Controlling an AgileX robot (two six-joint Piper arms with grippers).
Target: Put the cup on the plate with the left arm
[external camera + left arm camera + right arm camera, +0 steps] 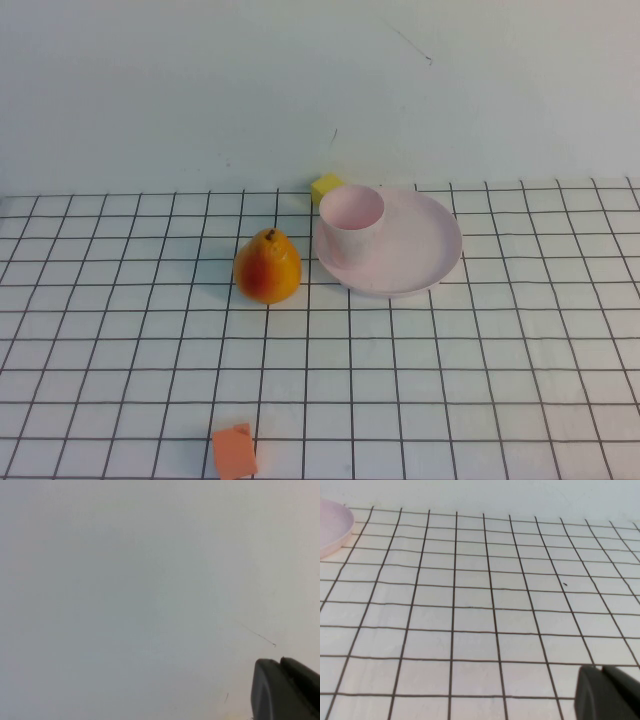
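Plate (332, 527) edge sits at one corner of a black-gridded white table (480, 610); the right gripper (607, 692) shows as a dark tip opposite.

One cup (351, 222), one plate (425, 255), one pear (267, 267), two blocks: one yellow block (326, 188), one orange block (234, 452).

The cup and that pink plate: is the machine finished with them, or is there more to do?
It looks finished. The cup stands upright on the left part of the plate, nothing holding it. The pear sits apart on the table beside them. Nothing is in hand: the left hand is shut and faces the bare wall, and the right hand hangs over the grid cloth. Nothing seems left.
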